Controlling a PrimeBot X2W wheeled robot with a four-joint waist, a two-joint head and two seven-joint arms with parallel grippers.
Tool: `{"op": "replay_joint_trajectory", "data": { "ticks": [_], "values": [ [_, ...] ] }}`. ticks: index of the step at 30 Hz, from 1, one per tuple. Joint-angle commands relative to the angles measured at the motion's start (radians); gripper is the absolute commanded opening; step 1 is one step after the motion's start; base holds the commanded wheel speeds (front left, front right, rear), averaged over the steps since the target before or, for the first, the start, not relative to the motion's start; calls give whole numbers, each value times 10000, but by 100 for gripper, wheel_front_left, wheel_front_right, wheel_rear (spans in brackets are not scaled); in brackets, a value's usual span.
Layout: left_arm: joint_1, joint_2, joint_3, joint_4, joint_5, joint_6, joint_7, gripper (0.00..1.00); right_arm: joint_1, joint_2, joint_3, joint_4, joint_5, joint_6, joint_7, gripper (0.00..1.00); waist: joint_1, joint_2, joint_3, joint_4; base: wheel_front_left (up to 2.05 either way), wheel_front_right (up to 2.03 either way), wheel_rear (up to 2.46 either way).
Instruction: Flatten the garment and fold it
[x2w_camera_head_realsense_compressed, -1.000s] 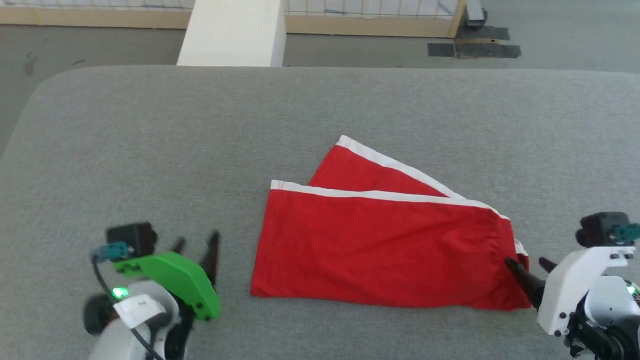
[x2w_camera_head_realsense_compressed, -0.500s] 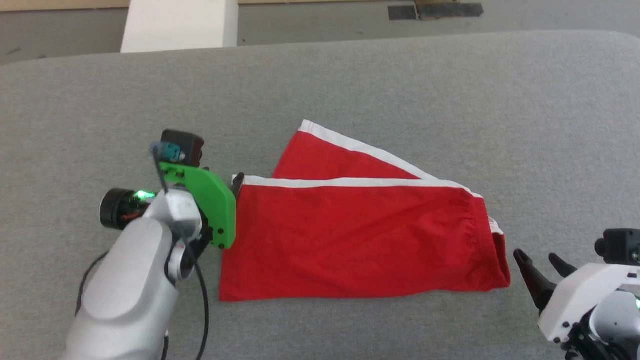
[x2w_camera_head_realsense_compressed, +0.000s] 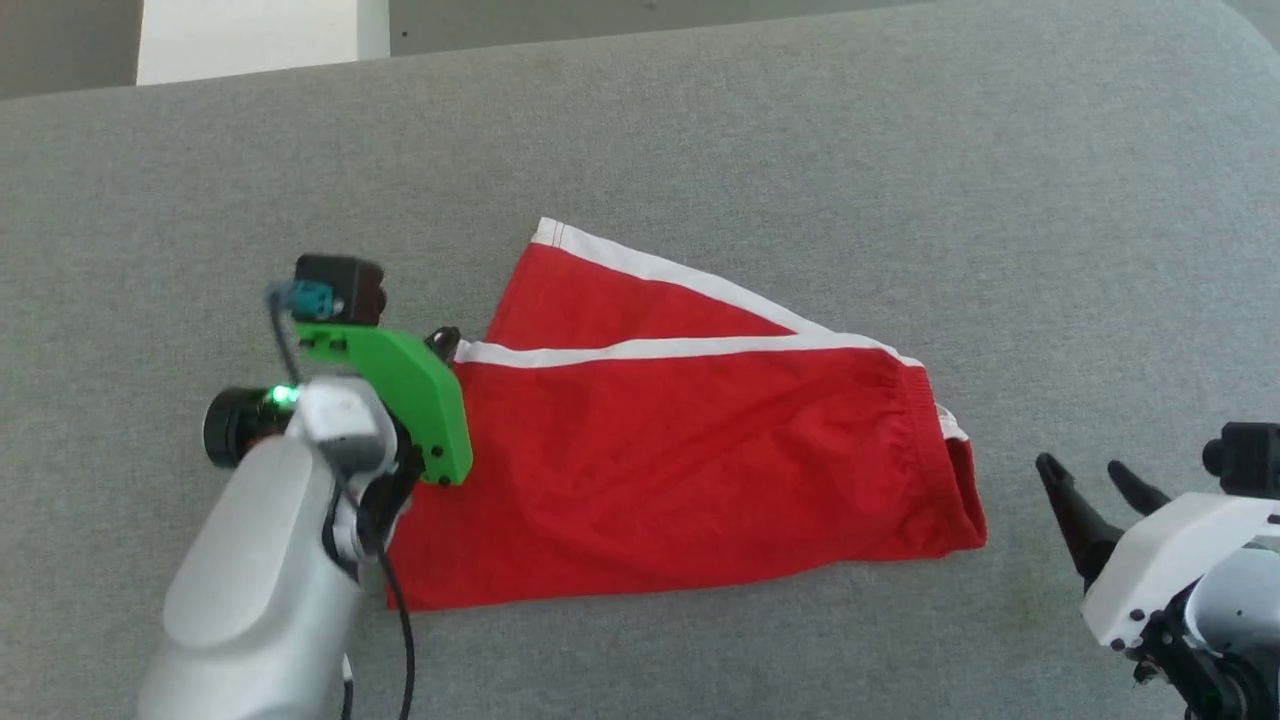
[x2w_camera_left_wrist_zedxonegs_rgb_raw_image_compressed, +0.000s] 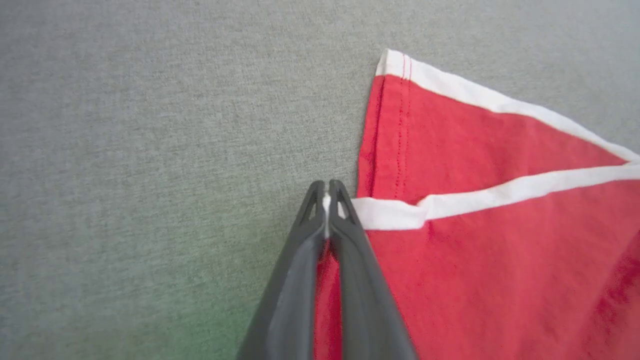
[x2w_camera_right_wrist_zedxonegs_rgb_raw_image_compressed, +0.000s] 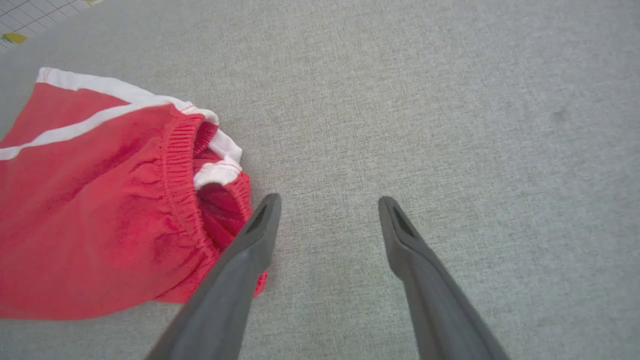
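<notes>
Here left fingers (x2w_camera_left_wrist_zedxonegs_rgb_raw_image_compressed: 300, 250) pinch the garment (x2w_camera_head_realsense_compressed: 680, 450); right fingers (x2w_camera_right_wrist_zedxonegs_rgb_raw_image_compressed: 240, 260) spread near it.

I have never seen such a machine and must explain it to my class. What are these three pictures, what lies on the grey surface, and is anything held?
This is a two-armed robot; each arm ends in a pincer with two dark fingers. One picture looks down from a camera on its head; the other two look along each pincer from wrist cameras. On the grey surface lie red shorts with white stripes. The left pincer is shut on a hem corner of the shorts. The right pincer is open beside the waistband, holding nothing.
</notes>
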Motion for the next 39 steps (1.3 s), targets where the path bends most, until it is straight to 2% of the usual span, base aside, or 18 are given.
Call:
{"op": "replay_joint_trajectory", "data": {
  "ticks": [1, 6, 12, 18, 23, 24, 25, 26, 31, 35, 39],
  "values": [
    [457, -46, 162, -341, -161, 105, -278, 0, -247, -19, -13, -177, -178, -15, 2, 100, 0, 0, -42, 99, 0, 0, 0],
    [1948, -178, 462, -2202, -302, 506, -1264, 0, -1200, -554, 284, -657, -713, -15, 944, 100, 0, 0, 54, 531, 0, 0, 0],
    [2382, -359, 402, -2978, -297, 659, -1605, 0, -2256, -1247, 1405, 344, -899, -15, 1915, 100, 0, 0, 241, 892, 0, 0, 0],
    [2336, -455, 262, -3035, -304, 688, -1573, 0, -3014, -1485, 2477, 1651, -862, -15, 1696, 100, 0, 0, 429, 1017, 0, 0, 0],
    [2222, -453, 196, -3000, -289, 669, -1569, 0, -3373, -1507, 2846, 2427, -804, -15, 1260, 100, 0, 0, 525, 1095, 0, 0, 0],
    [2213, -446, 188, -2990, -290, 670, -1564, 0, -3430, -1510, 2898, 2569, -777, -15, 1213, 52, 0, 0, 535, 1108, 0, 0, 0],
    [2208, -436, 183, -2982, -289, 670, -1562, 0, -3475, -1514, 2936, 2648, -750, -15, 1144, 32, 0, 0, 539, 1114, 0, 0, 0],
    [2207, -430, 180, -2975, -294, 672, -1562, 0, -3527, -1514, 2962, 2730, -720, -15, 1046, 0, 0, 0, 538, 1117, 0, 0, 0],
    [2256, -391, 191, -2938, -340, 673, -1594, 0, -3673, -1631, 3029, 2876, -680, -15, 732, 0, 0, 0, 414, 1098, 0, 0, 0],
    [2095, -376, 264, -3008, -473, 596, -1610, 0, -3745, -1760, 3084, 2484, -481, -15, 636, 0, 0, 0, 206, 1095, 0, 0, 0],
    [711, -91, 481, -2932, -636, 229, -1277, 0, -4433, -1980, 3042, 1732, 465, -15, 1281, 0, 0, 0, 42, 1211, 0, 0, 0]
  ]
}}
